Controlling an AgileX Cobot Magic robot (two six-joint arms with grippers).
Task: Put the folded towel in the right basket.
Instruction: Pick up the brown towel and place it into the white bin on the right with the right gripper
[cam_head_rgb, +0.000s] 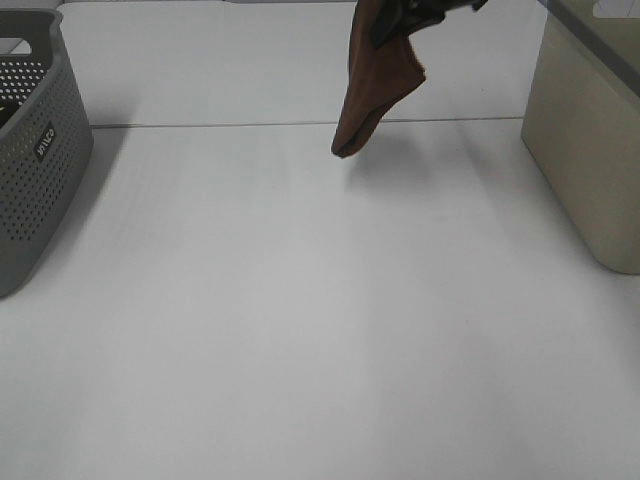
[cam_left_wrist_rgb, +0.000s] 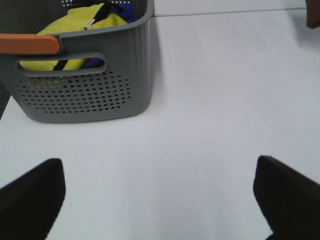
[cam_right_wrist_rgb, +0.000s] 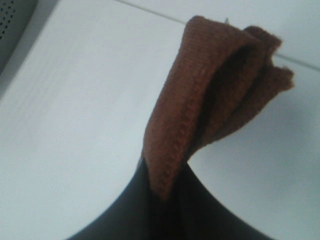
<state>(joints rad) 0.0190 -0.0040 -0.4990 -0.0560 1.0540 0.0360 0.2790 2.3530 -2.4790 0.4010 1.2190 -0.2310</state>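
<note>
A folded brown towel (cam_head_rgb: 372, 80) hangs in the air at the top middle of the exterior view, pinched at its top by my right gripper (cam_head_rgb: 405, 20), which is shut on it. In the right wrist view the towel (cam_right_wrist_rgb: 210, 100) droops from the dark fingers (cam_right_wrist_rgb: 170, 210) above the white table. The right basket (cam_head_rgb: 590, 130) is beige and stands at the right edge, to the right of the towel. My left gripper (cam_left_wrist_rgb: 160, 200) is open and empty, low over the table, with its dark fingertips (cam_left_wrist_rgb: 30, 195) far apart.
A grey perforated basket (cam_head_rgb: 35, 150) stands at the left edge; in the left wrist view it (cam_left_wrist_rgb: 100, 80) holds yellow and blue cloth (cam_left_wrist_rgb: 80, 25). The white table (cam_head_rgb: 300, 320) spans the middle, with a seam line along its back.
</note>
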